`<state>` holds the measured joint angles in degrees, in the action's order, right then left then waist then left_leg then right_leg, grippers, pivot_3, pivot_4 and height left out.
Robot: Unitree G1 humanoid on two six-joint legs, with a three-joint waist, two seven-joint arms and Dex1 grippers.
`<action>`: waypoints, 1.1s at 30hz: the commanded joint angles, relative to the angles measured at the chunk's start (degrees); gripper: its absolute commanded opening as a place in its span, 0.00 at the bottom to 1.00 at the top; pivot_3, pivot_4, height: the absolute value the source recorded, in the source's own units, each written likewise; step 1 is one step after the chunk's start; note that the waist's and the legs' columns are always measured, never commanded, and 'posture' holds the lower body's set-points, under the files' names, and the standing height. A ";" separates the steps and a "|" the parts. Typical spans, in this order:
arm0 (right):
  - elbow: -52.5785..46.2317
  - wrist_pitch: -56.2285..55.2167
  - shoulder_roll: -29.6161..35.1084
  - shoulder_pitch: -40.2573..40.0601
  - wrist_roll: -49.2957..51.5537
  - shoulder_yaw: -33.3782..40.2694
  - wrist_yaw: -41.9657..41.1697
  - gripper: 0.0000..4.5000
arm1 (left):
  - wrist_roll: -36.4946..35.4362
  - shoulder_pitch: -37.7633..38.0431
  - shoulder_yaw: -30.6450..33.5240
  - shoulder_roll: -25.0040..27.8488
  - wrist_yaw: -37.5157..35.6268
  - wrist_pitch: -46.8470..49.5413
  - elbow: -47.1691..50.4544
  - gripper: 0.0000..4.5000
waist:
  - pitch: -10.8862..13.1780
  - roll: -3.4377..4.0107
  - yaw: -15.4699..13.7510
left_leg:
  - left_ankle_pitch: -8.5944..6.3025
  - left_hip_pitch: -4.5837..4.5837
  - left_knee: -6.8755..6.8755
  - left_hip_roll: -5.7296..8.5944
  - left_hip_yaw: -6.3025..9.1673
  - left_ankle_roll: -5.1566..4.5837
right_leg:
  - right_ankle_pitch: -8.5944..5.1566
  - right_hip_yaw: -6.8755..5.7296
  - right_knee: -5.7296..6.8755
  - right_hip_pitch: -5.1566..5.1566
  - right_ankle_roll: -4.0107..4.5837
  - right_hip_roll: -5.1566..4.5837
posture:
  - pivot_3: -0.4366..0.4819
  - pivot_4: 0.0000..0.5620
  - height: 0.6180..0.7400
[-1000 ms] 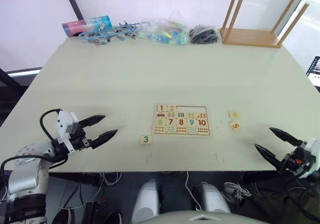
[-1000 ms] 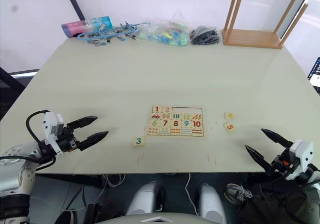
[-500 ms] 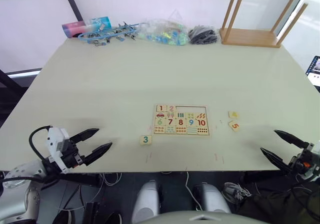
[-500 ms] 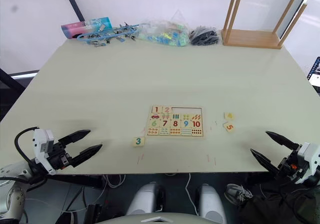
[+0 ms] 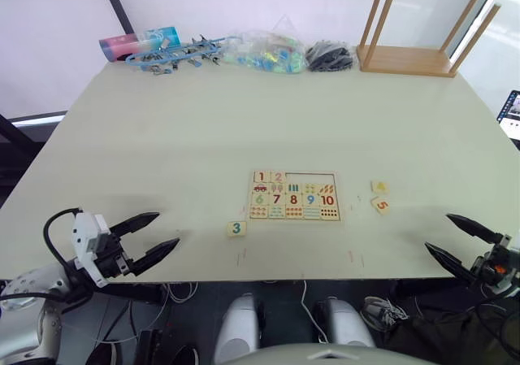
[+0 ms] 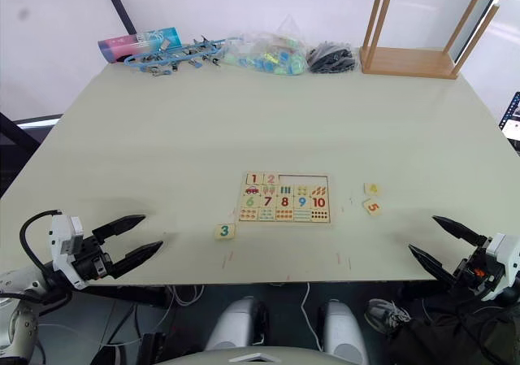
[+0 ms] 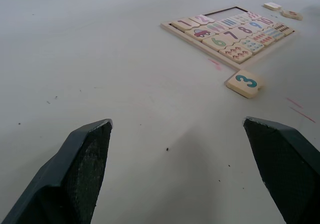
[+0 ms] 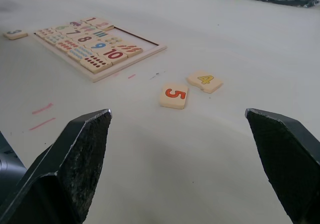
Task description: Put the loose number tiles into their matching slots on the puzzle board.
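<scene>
Number tiles are what we follow, and we place everything by the puzzle board (image 5: pixel 294 196), which lies flat on the pale table (image 5: pixel 244 121) toward its near edge. On the board, the red 1 (image 5: pixel 262 176) and the pink 2 (image 5: pixel 278 176) sit side by side at the left end of the far row; the rest of that row, the three open slots (image 5: pixel 313 178), shows bare wood. The two nearer rows are full (6 to 10, then small pictures and dots).

Three tiles lie loose on the table. The green 3 (image 5: pixel 236 228) is just off the board's near left corner, apart from the rim. The yellow 4 (image 5: pixel 379 187) and the orange 5 (image 5: pixel 381 205) lie to the right of the board, close together, the 5 nearer to us than the 4.

Our left gripper (image 5: pixel 153 236) hangs at the table's near edge, well to the left of the board and left of the 3, its two black fingers spread wide with nothing between them. Our right gripper (image 5: pixel 455 239) hangs well to the right of the board, nearer to us than the 4 and 5, fingers likewise wide apart and holding nothing.

Far beyond the board, along the table's back edge, we see a wooden stool (image 5: pixel 418 40) lying legs up and a heap of bagged odds and ends (image 5: pixel 264 49).
</scene>
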<state>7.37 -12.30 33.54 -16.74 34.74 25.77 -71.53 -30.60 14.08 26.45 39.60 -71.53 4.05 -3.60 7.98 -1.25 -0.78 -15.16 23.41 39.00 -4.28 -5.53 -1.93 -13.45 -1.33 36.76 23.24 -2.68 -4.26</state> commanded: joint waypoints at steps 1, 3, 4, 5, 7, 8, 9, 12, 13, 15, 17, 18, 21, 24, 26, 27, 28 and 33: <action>-0.49 -0.40 0.49 -0.20 1.52 2.26 -0.38 1.00 | -0.36 -0.41 0.39 0.89 -0.70 -1.40 -0.09 0.99 | 0.00 0.00 0.00 | 0.00 0.00 -0.02 0.00 0.01 0.00 | 0.00 -0.01 -0.01 0.00 0.00 0.00 | 0.48 0.27 0.99; -0.46 -0.57 0.41 -0.36 1.56 2.25 -0.43 1.00 | -0.36 -0.56 0.34 0.95 -0.92 -1.62 -0.39 0.99 | 0.00 0.00 0.01 | 0.00 0.00 -0.06 0.00 0.00 0.00 | 0.00 -0.01 -0.03 0.00 0.00 0.00 | 0.48 0.27 0.99; -0.46 -0.63 0.39 -0.42 1.59 2.24 -0.44 1.00 | -0.38 -0.62 0.32 0.99 -1.05 -1.70 -0.53 0.99 | 0.00 0.00 0.01 | 0.00 0.00 -0.09 0.00 -0.01 0.00 | 0.00 0.00 -0.05 0.01 0.00 0.00 | 0.48 0.27 0.99; -0.44 -0.72 0.34 -0.43 1.59 2.22 -0.41 1.00 | -0.35 -0.80 0.29 1.05 -1.22 -1.86 -0.89 0.99 | 0.00 0.00 0.01 | 0.00 0.00 -0.11 0.00 -0.01 0.00 | 0.00 0.00 -0.06 0.01 0.00 0.00 | 0.48 0.27 0.99; -0.30 -0.88 0.30 -0.40 1.63 2.20 -0.47 1.00 | -0.24 -1.16 0.18 1.17 -1.62 -2.22 -1.59 0.99 | 0.00 0.00 0.00 | 0.00 0.00 -0.13 0.00 -0.01 0.00 | 0.00 -0.01 -0.07 0.02 0.00 0.00 | 0.48 0.27 0.99; -0.20 -0.96 0.28 -0.37 1.65 2.18 -0.53 1.00 | -0.20 -1.32 0.11 1.22 -1.80 -2.40 -1.86 0.99 | 0.00 0.00 -0.01 | 0.00 0.00 -0.13 0.00 -0.01 0.00 | 0.00 -0.01 -0.07 0.02 0.00 0.00 | 0.48 0.27 0.99; -0.11 -1.04 0.26 -0.34 1.68 2.17 -0.61 1.00 | -0.20 -1.44 0.07 1.24 -1.95 -2.50 -2.06 0.99 | 0.00 0.00 -0.01 | 0.00 0.01 -0.14 0.00 -0.01 0.00 | 0.00 -0.01 -0.07 0.02 0.00 0.00 | 0.48 0.27 0.99; 0.38 -1.29 0.30 -0.11 1.74 2.12 -1.03 1.00 | -0.15 -1.88 -0.05 1.28 -2.36 -2.87 -2.72 0.99 | 0.00 -0.01 0.01 | 0.00 0.01 -0.14 0.01 -0.02 0.00 | 0.00 -0.01 -0.07 0.02 0.00 0.00 | 0.48 0.27 0.99; 0.54 -1.35 0.32 -0.01 1.75 2.10 -1.14 1.00 | -0.11 -2.03 -0.08 1.30 -2.47 -2.97 -2.91 0.99 | 0.00 -0.01 0.02 | 0.00 0.01 -0.14 0.01 -0.02 0.00 | 0.00 0.00 -0.08 0.03 0.00 -0.01 | 0.48 0.27 0.99; 0.84 -1.43 0.40 0.23 1.75 2.06 -1.34 1.00 | -0.04 -2.31 -0.15 1.33 -2.65 -3.08 -3.17 0.99 | 0.00 0.00 0.01 | 0.00 0.01 -0.14 0.00 -0.02 0.00 | 0.00 0.00 -0.08 0.04 0.00 -0.01 | 0.48 0.27 0.99; 1.10 -1.49 0.46 0.48 1.73 1.99 -1.59 1.00 | 0.00 -2.54 -0.25 1.39 -2.82 -3.17 -3.36 0.99 | 0.00 -0.01 0.01 | 0.00 0.02 -0.15 0.00 -0.02 0.00 | 0.00 0.00 -0.08 0.06 0.00 -0.01 | 0.48 0.27 0.99; 1.19 -1.49 0.48 0.61 1.72 1.95 -1.71 1.00 | 0.03 -2.65 -0.30 1.46 -2.92 -3.21 -3.49 0.99 | 0.00 0.00 0.00 | 0.00 0.03 -0.16 0.00 -0.02 0.00 | 0.00 0.00 -0.08 0.07 0.00 -0.01 | 0.48 0.27 0.99; 1.65 -1.45 0.53 1.05 1.77 1.83 -2.19 1.00 | 0.10 -2.98 -0.49 1.66 -3.19 -3.23 -3.66 0.99 | -0.01 -0.02 0.01 | 0.00 0.13 -0.16 0.01 -0.02 -0.01 | 0.00 -0.01 -0.08 0.15 0.00 -0.01 | 0.48 0.27 0.99; 1.75 -1.24 0.39 1.40 2.06 1.68 -2.80 1.00 | 0.12 -3.69 -0.84 2.18 -3.46 -2.99 -3.68 0.99 | -0.01 -0.02 -0.01 | 0.01 0.19 -0.16 0.01 -0.02 -0.01 | 0.00 -0.01 -0.10 0.19 0.00 -0.01 | 0.48 0.27 0.99; 1.76 -1.22 0.32 1.51 2.24 1.63 -3.16 1.00 | 0.13 -4.13 -1.17 2.58 -3.87 -2.93 -3.73 0.99 | -0.01 -0.02 -0.01 | 0.01 0.21 -0.16 0.02 -0.01 -0.02 | 0.00 -0.03 -0.10 0.20 0.00 -0.01 | 0.48 0.27 0.99; 1.69 -1.16 0.29 1.53 2.42 1.54 -3.47 1.00 | 0.14 -4.43 -1.43 2.85 -4.22 -2.90 -3.77 0.99 | -0.01 -0.02 -0.01 | 0.01 0.21 -0.16 0.02 -0.01 -0.02 | 0.00 -0.02 -0.10 0.20 0.00 -0.01 | 0.48 0.27 0.99; 1.60 -1.04 0.30 1.52 2.54 1.44 -3.76 1.00 | 0.12 -4.68 -1.69 3.09 -4.50 -2.88 -3.83 0.99 | -0.01 -0.02 -0.01 | 0.01 0.21 -0.16 0.02 -0.01 -0.02 | 0.00 -0.03 -0.10 0.20 0.00 -0.01 | 0.48 0.27 0.99; 0.33 0.20 0.90 1.10 3.99 0.83 -7.10 1.00 | 0.62 -7.30 -4.20 4.55 -6.82 -2.81 -4.40 0.99 | -0.01 -0.01 0.00 | 0.01 0.22 -0.16 0.02 -0.01 -0.02 | 0.00 -0.03 -0.12 0.20 0.00 0.00 | 0.48 0.27 0.99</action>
<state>9.70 -12.52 33.53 -15.41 36.85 25.72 -76.95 -30.26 7.76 23.12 42.90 -77.04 1.92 -8.13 7.97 -1.26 -0.78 -15.15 23.63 38.84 -4.27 -5.54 -1.94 -13.44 -1.37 36.64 23.44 -2.68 -4.26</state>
